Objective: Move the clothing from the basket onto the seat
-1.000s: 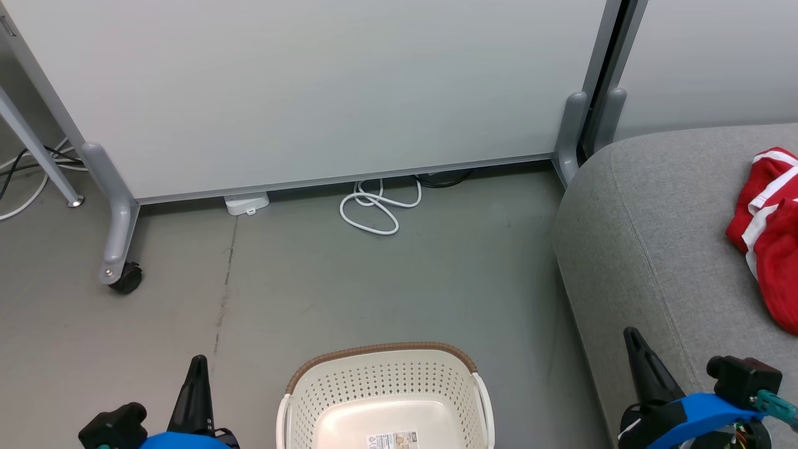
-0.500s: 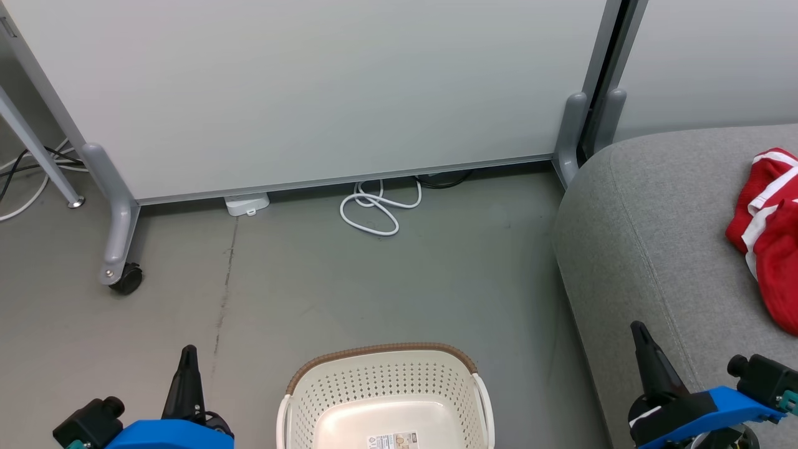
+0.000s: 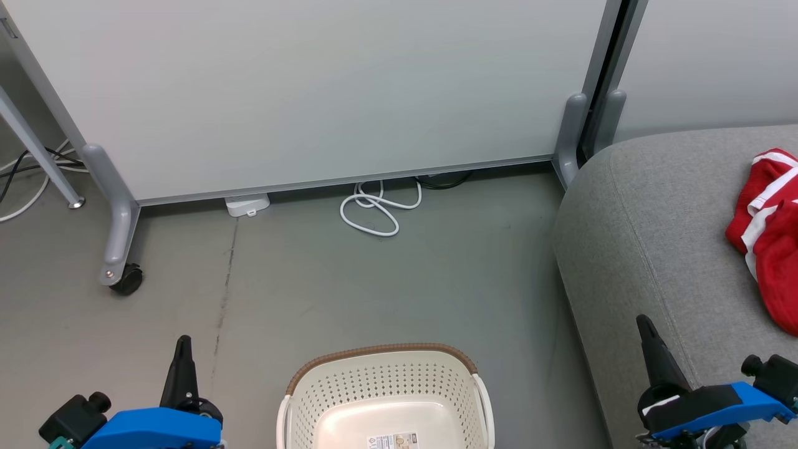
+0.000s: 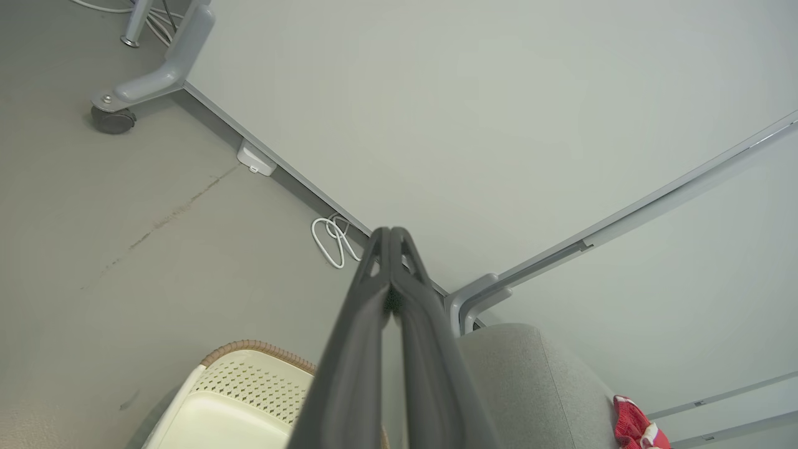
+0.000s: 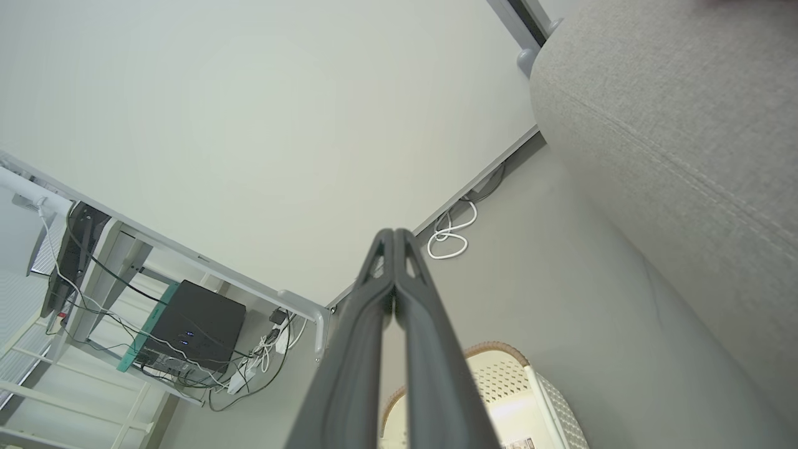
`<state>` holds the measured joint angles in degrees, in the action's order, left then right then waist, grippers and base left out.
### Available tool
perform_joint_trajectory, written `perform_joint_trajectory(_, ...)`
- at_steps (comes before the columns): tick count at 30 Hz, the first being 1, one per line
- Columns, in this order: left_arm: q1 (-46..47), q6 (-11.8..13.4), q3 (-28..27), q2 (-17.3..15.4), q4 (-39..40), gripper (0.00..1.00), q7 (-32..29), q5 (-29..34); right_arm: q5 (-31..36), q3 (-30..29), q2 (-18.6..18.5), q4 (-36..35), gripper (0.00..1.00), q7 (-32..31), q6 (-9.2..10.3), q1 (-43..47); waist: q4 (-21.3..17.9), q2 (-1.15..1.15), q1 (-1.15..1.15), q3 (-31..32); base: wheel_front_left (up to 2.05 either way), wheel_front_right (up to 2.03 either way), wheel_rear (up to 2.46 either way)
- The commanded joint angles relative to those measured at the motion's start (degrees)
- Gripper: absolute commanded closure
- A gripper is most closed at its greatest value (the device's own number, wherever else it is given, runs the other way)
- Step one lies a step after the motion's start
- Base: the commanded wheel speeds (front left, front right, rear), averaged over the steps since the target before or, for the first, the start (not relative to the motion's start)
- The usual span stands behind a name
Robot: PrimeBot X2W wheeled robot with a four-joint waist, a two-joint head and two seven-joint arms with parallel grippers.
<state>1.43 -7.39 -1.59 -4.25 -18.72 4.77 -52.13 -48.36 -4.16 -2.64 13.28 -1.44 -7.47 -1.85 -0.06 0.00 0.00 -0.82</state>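
The cream basket [image 3: 385, 386] stands on the floor at the bottom centre; its visible inside holds just a label on the bare bottom. It also shows low in the left wrist view [image 4: 249, 393] and the right wrist view [image 5: 536, 399]. Red clothing with white stripes [image 3: 767, 231] lies on the grey seat [image 3: 648, 237] at the right, and a red corner of the clothing [image 4: 636, 430] shows on the seat [image 4: 530, 380]. My left gripper [image 3: 182, 349] is shut and empty, left of the basket. My right gripper [image 3: 645, 330] is shut and empty over the seat's front corner [image 5: 673, 118].
A pale partition panel on a wheeled grey foot [image 3: 121, 274] stands behind. A coiled white cable [image 3: 374, 209] and a small white box [image 3: 246, 203] lie at its base. A desk frame with a black device and cables [image 5: 193, 324] stands off to one side.
Both grippers have risen slightly in the head view; the left drifted left and the right drifted right. Basket, seat and clothing have not moved.
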Motion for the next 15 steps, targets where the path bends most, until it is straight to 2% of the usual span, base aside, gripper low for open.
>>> perform_joint_trajectory(1,1.6,-0.1,-0.5,-0.2,0.9,1.00,-0.4,-1.4,-1.6,-0.2,-0.2,-0.5,1.00,-0.2,-0.02,-1.7,0.0,0.00,0.00,0.0,0.00,0.00,0.00)
perform_joint_trajectory(15,2.5,-0.1,-1.6,0.2,1.9,1.00,-2.9,-10.2,-11.2,-0.7,-0.2,-0.3,1.00,-1.3,-0.03,-2.4,0.0,0.00,0.00,0.1,0.00,0.00,0.00)
